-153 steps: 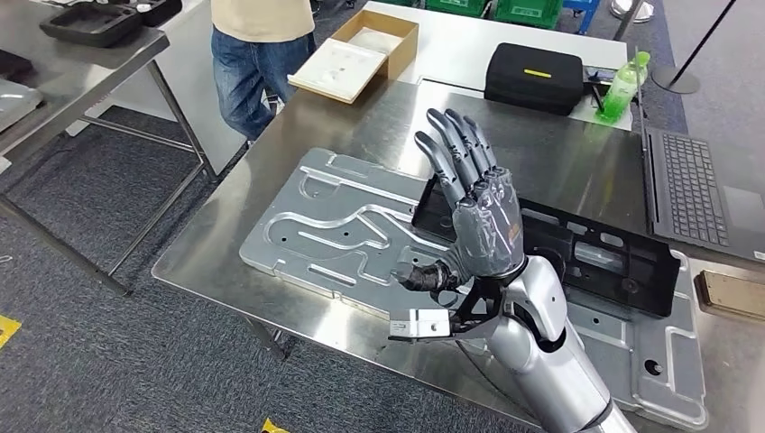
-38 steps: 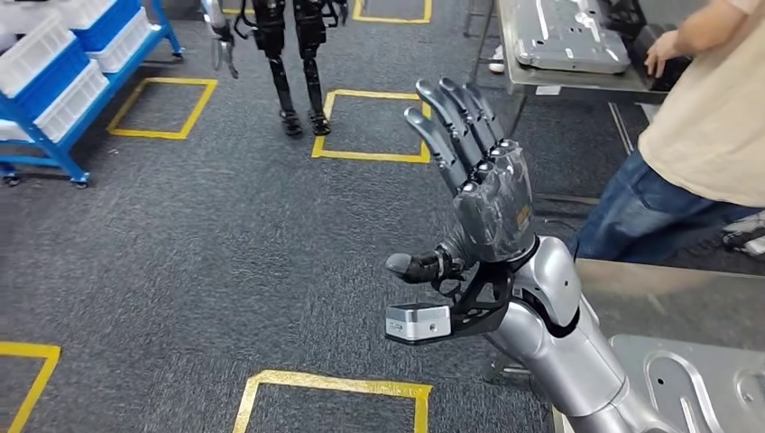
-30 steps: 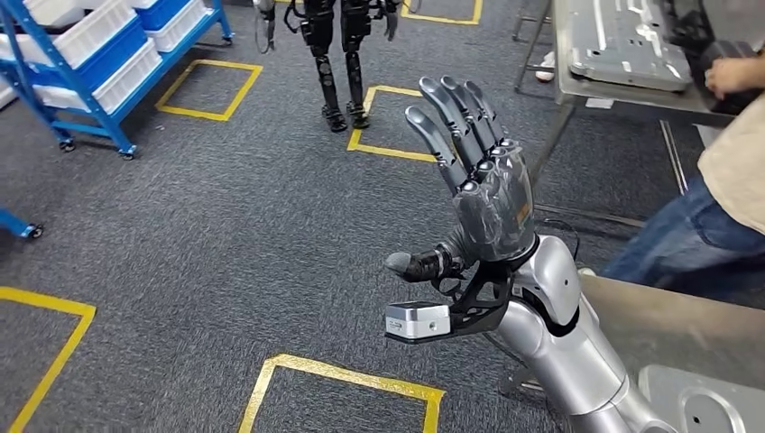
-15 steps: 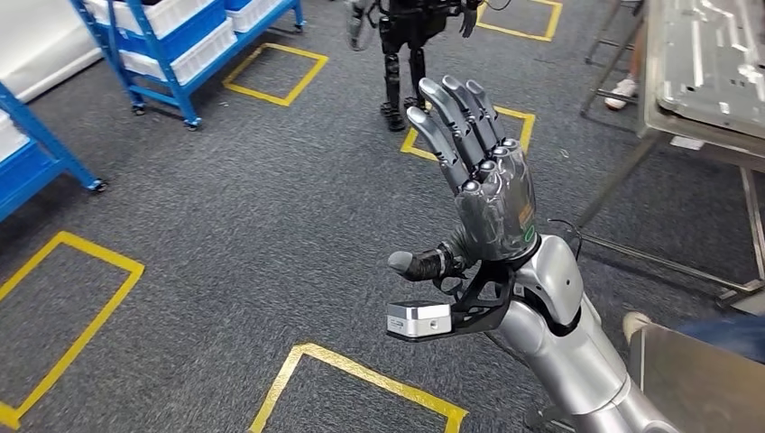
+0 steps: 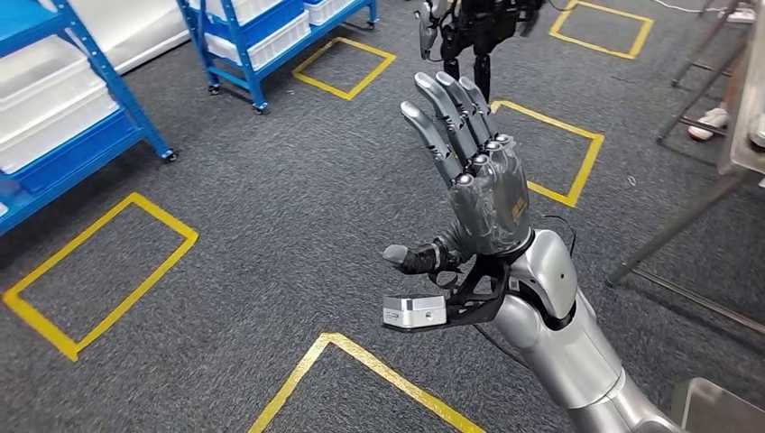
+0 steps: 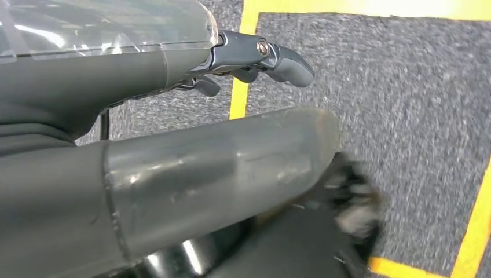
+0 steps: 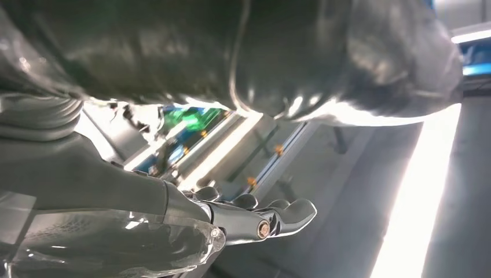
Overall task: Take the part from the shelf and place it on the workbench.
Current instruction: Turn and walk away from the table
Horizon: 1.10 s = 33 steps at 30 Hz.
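Observation:
My right hand (image 5: 474, 171) is raised in the middle of the head view, fingers spread and pointing up, thumb out to the side, holding nothing. The right wrist view shows the same hand (image 7: 260, 220) with straight fingers and nothing in it. My left hand (image 6: 173, 168) hangs over the grey carpet in the left wrist view, thumb and fingers (image 6: 278, 55) extended and empty. Blue shelves with white bins (image 5: 262, 36) stand at the far left, and a second blue shelf (image 5: 63, 108) is nearer on the left. A corner of the steel workbench (image 5: 722, 410) shows at the bottom right.
Yellow taped squares (image 5: 99, 271) mark the grey carpet. Another humanoid robot (image 5: 469, 27) stands at the top centre. A metal table leg (image 5: 677, 225) and table edge (image 5: 744, 135) run along the right, with a person's shoe (image 5: 713, 122) beside them.
The camera has turned left: the workbench and the person have slid off to the right, and the blue shelves have come in at the left. My right hand stays raised and empty.

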Each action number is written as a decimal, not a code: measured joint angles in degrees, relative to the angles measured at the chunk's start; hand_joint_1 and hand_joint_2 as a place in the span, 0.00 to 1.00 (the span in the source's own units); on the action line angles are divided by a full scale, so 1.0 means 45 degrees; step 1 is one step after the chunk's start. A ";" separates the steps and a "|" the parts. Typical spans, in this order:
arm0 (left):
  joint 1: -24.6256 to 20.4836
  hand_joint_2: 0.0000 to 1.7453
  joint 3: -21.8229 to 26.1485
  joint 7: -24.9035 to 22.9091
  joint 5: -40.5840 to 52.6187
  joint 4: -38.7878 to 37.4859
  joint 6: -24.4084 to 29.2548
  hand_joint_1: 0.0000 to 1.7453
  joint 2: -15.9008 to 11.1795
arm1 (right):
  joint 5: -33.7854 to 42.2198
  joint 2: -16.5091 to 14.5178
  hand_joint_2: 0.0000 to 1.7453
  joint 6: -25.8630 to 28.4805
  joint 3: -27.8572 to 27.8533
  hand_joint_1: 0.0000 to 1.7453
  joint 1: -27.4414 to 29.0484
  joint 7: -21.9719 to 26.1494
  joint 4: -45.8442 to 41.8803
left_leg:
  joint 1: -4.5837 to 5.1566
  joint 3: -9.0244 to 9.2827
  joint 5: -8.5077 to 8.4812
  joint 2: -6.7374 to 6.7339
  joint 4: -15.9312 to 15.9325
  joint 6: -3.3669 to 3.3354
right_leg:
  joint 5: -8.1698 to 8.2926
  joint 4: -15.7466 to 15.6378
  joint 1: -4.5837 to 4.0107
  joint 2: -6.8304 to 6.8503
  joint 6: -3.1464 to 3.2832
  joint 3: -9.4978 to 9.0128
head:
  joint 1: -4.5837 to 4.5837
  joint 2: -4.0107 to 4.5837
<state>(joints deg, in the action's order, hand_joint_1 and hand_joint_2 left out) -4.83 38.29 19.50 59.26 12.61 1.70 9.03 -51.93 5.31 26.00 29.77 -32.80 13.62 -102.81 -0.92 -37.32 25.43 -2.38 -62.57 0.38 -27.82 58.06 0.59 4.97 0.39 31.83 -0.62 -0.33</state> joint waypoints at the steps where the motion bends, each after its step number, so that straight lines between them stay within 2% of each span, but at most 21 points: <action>1: -0.0027 0.00 0.0001 -0.0028 0.0005 0.0000 -0.0021 0.00 -0.0002 | 0.0023 -0.0007 0.00 -0.0051 0.0002 0.00 -0.0012 -0.0010 0.0032 | 0.0046 0.0261 -0.0116 -0.0190 0.0508 -0.0065 | -0.0051 0.0053 -0.0036 0.0115 -0.0061 0.0001 | 0.0006 0.0000; 3: -0.0059 0.00 0.0007 -0.0069 0.0015 0.0000 -0.0085 0.00 -0.0006 | 0.0061 -0.0029 0.00 -0.0115 0.0013 0.00 -0.0028 -0.0030 0.0098 | 0.0142 0.0358 -0.0092 -0.0205 0.0763 -0.0219 | -0.0110 0.0094 -0.0122 0.0343 -0.0172 -0.0006 | 0.0016 0.0000; 5: -0.0043 0.00 0.0017 -0.0101 0.0028 0.0000 -0.0156 0.00 -0.0017 | 0.0083 -0.0056 0.00 -0.0143 0.0027 0.00 -0.0041 -0.0046 0.0171 | 0.0132 0.0347 -0.0137 0.0113 0.0805 -0.0368 | -0.0188 0.0108 -0.0083 0.0463 -0.0293 -0.0068 | 0.0018 0.0000; 7: -0.0045 0.00 0.0026 -0.0163 0.0048 0.0000 -0.0209 0.00 -0.0027 | 0.0106 -0.0068 0.00 -0.0177 0.0038 0.00 -0.0052 -0.0056 0.0228 | 0.0099 0.0388 -0.0200 0.0391 0.0885 -0.0517 | -0.0620 0.0659 0.0006 -0.0071 -0.0397 0.0119 | 0.0021 0.0000; 9: -0.0079 0.00 0.0033 -0.0260 0.0068 0.0000 -0.0238 0.00 -0.0027 | 0.0126 -0.0068 0.00 -0.0218 0.0053 0.00 -0.0035 -0.0075 0.0300 | 0.0091 0.0390 -0.0229 0.0655 0.0908 -0.0618 | -0.1401 0.2156 0.0037 -0.0803 -0.0415 0.0838 | 0.0024 0.0000; 10: -0.0092 0.00 0.0038 -0.0309 0.0075 0.0000 -0.0246 0.00 -0.0027 | 0.0138 -0.0068 0.00 -0.0240 0.0067 0.00 -0.0010 -0.0090 0.0349 | 0.0107 0.0384 -0.0235 0.0807 0.0906 -0.0648 | -0.1697 0.2966 0.0034 -0.0962 -0.0407 0.1263 | 0.0024 0.0000; 11: -0.0093 0.00 0.0045 -0.0362 0.0078 0.0000 -0.0250 0.00 -0.0027 | 0.0148 -0.0068 0.00 -0.0258 0.0085 0.00 0.0023 -0.0103 0.0405 | 0.0125 0.0384 -0.0237 0.0970 0.0904 -0.0659 | -0.1787 0.3493 0.0031 -0.1036 -0.0393 0.1568 | 0.0023 0.0000; 12: -0.0084 0.00 0.0052 -0.0410 0.0079 0.0000 -0.0250 0.00 -0.0028 | 0.0160 -0.0068 0.00 -0.0267 0.0101 0.00 0.0052 -0.0113 0.0456 | 0.0141 0.0391 -0.0238 0.1138 0.0900 -0.0661 | -0.1619 0.3573 0.0030 -0.1074 -0.0365 0.1668 | 0.0023 0.0000; 13: -0.0074 0.00 0.0058 -0.0447 0.0080 0.0000 -0.0249 0.00 -0.0029 | 0.0174 -0.0068 0.00 -0.0268 0.0113 0.00 0.0072 -0.0121 0.0503 | 0.0154 0.0406 -0.0239 0.1311 0.0894 -0.0661 | -0.1218 0.3154 0.0030 -0.1119 -0.0318 0.1528 | 0.0022 0.0000; 14: -0.0070 0.00 0.0062 -0.0475 0.0082 0.0000 -0.0248 0.00 -0.0029 | 0.0186 -0.0068 0.00 -0.0260 0.0119 0.00 0.0081 -0.0126 0.0537 | 0.0161 0.0424 -0.0239 0.1483 0.0887 -0.0658 | -0.0685 0.2361 0.0028 -0.1248 -0.0252 0.1201 | 0.0023 0.0000; 16: -0.0082 0.00 0.0064 -0.0495 0.0081 0.0000 -0.0246 0.00 -0.0016 | 0.0211 -0.0068 0.00 -0.0243 0.0128 0.00 0.0081 -0.0132 0.0592 | 0.0159 0.0395 -0.0255 0.1792 0.0859 -0.0607 | 0.0008 0.0837 0.0042 -0.1840 -0.0124 0.0549 | 0.0022 0.0000; 18: -0.0097 0.00 0.0068 -0.0512 0.0084 0.0000 -0.0246 0.00 -0.0006 | 0.0233 -0.0068 0.00 -0.0234 0.0138 0.00 0.0092 -0.0132 0.0641 | 0.0089 0.0278 -0.0316 0.2061 0.0857 -0.0461 | 0.0082 0.0281 0.0011 -0.2178 -0.0069 0.0336 | 0.0029 0.0000; 20: -0.0086 0.00 0.0052 -0.0598 0.0323 0.0000 -0.0326 0.00 -0.0006 | 0.0308 -0.0101 0.00 -0.0265 0.0151 0.00 0.0091 -0.0117 0.0682 | 0.0029 0.0208 -0.0368 0.2230 0.0888 -0.0283 | 0.0127 0.0115 -0.0003 -0.1910 -0.0012 0.0260 | 0.0034 0.0000; 22: -0.0222 0.00 -0.0140 -0.1364 0.0902 0.0000 -0.0496 0.00 0.0145 | 0.0558 -0.0255 0.00 -0.0473 0.0215 0.00 -0.0006 -0.0050 0.0774 | 0.0078 0.0026 -0.0106 0.1719 0.0509 -0.0145 | 0.0204 -0.0075 0.0043 -0.1560 0.0099 0.0128 | 0.0013 0.0000; 24: -0.0765 0.00 -0.0479 -0.2899 0.1289 0.0000 -0.0549 0.00 0.0674 | 0.0740 -0.0663 0.00 -0.0672 0.0421 0.00 -0.0330 -0.0074 0.1142 | 0.0084 -0.0612 0.0576 0.0987 -0.0782 -0.0038 | 0.0231 -0.0126 0.0031 -0.1153 0.0183 0.0096 | -0.0006 0.0000; 26: -0.1454 0.00 -0.0730 -0.3995 0.1322 0.0000 -0.0494 0.00 0.1325 | 0.0735 -0.1172 0.00 -0.0649 0.0710 0.00 -0.0656 -0.0191 0.1674 | 0.0011 -0.1295 0.1067 0.0751 -0.2144 0.0053 | 0.0214 -0.0092 -0.0008 -0.0695 0.0209 0.0122 | -0.0010 0.0000; 27: -0.1716 0.00 -0.0818 -0.4198 0.1304 0.0000 -0.0489 0.00 0.1577 | 0.0743 -0.1373 0.00 -0.0598 0.0830 0.00 -0.0732 -0.0220 0.1889 | -0.0028 -0.1366 0.1022 0.0687 -0.2333 0.0093 | 0.0197 -0.0080 -0.0023 -0.0475 0.0206 0.0117 | -0.0008 0.0000; 28: -0.1882 0.00 -0.0903 -0.4265 0.1288 -0.0001 -0.0505 0.00 0.1752 | 0.0766 -0.1527 0.00 -0.0542 0.0912 0.00 -0.0769 -0.0231 0.2061 | -0.0068 -0.1165 0.0756 0.0609 -0.2024 0.0125 | 0.0171 -0.0064 -0.0035 -0.0283 0.0197 0.0104 | -0.0009 0.0000; 30: -0.2032 0.00 -0.1049 -0.4270 0.1259 -0.0004 -0.0539 0.00 0.1940 | 0.0828 -0.1715 0.00 -0.0451 0.0980 0.00 -0.0828 -0.0231 0.2333 | -0.0095 -0.0273 0.0075 0.0224 -0.0490 0.0137 | 0.0091 0.0012 -0.0051 -0.0023 0.0140 0.0086 | -0.0008 0.0000; 31: -0.2045 0.00 -0.1108 -0.4258 0.1256 -0.0005 -0.0548 0.00 0.1962 | 0.0864 -0.1762 0.00 -0.0419 0.0986 0.00 -0.0858 -0.0233 0.2454 | -0.0049 0.0109 -0.0132 0.0026 0.0212 0.0076 | 0.0046 0.0078 -0.0078 0.0059 0.0084 0.0102 | -0.0006 0.0000; 33: -0.2052 0.00 -0.1186 -0.4228 0.1252 -0.0005 -0.0546 0.00 0.1984 | 0.0932 -0.1795 0.00 -0.0368 0.0987 0.00 -0.0878 -0.0240 0.2683 | 0.0093 0.0356 -0.0160 -0.0133 0.0768 -0.0096 | 0.0000 0.0155 -0.0112 0.0223 -0.0050 0.0140 | -0.0005 0.0000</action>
<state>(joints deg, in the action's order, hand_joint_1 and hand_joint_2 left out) -14.07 32.95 0.48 64.89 12.59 -0.76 17.96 -47.73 -2.76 24.35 34.21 -36.75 12.54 -90.73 -0.50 -35.72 24.71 -2.98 -59.12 -0.05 -27.82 58.76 0.08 5.97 0.17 32.46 -0.65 -0.33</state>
